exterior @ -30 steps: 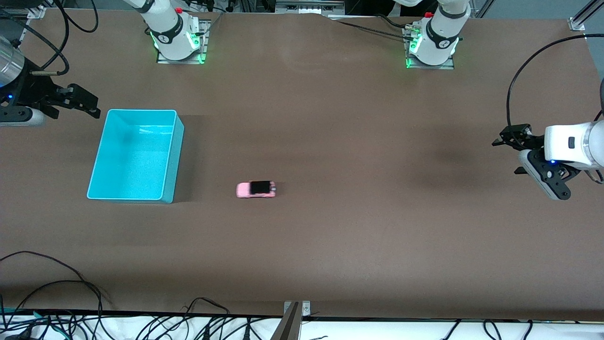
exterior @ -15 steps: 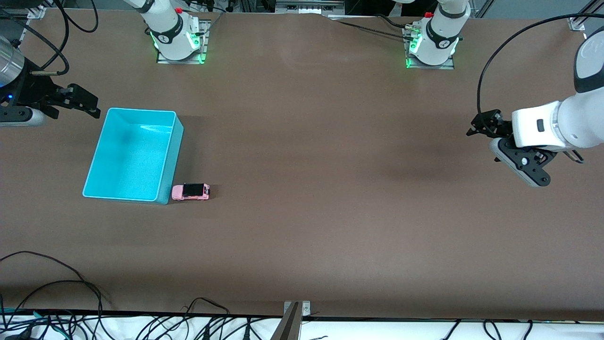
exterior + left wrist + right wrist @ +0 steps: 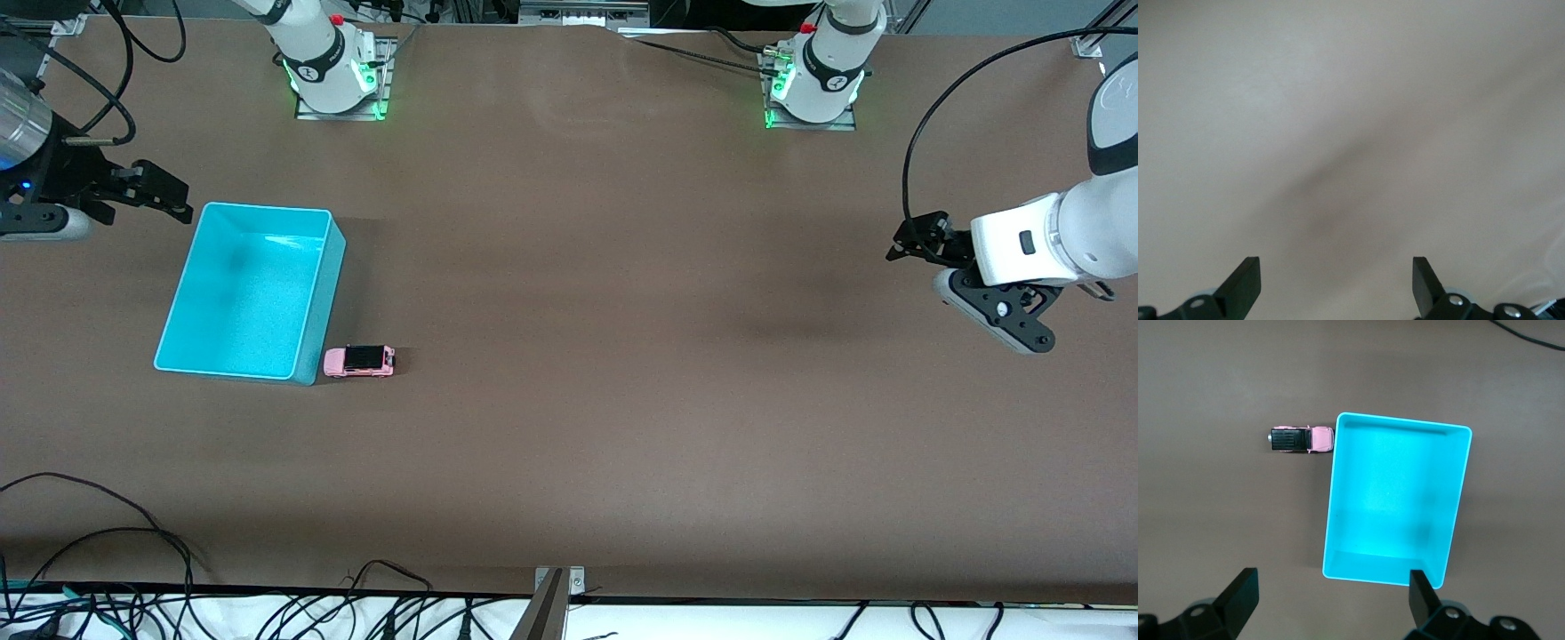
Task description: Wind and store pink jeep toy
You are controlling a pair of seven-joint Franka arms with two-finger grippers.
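Observation:
The pink jeep toy (image 3: 358,361), light pink with a black top, rests on the table with its nose against the outer wall of the turquoise bin (image 3: 188,313), at the bin's corner nearest the front camera. It also shows in the right wrist view (image 3: 1302,439), touching the bin (image 3: 1463,480). My right gripper (image 3: 164,197) is open and empty, in the air beside the bin's corner toward the robots' bases. My left gripper (image 3: 916,236) is open and empty, over bare table at the left arm's end, far from the toy.
The turquoise bin is empty inside. Several black cables (image 3: 116,569) lie along the table's edge nearest the front camera. The arms' bases (image 3: 333,71) stand at the table's edge toward the robots.
The jeep rolled across the table toward the right arm's end and stopped against the bin, nudging it slightly. My left gripper moved inward over the table, then drew back a little.

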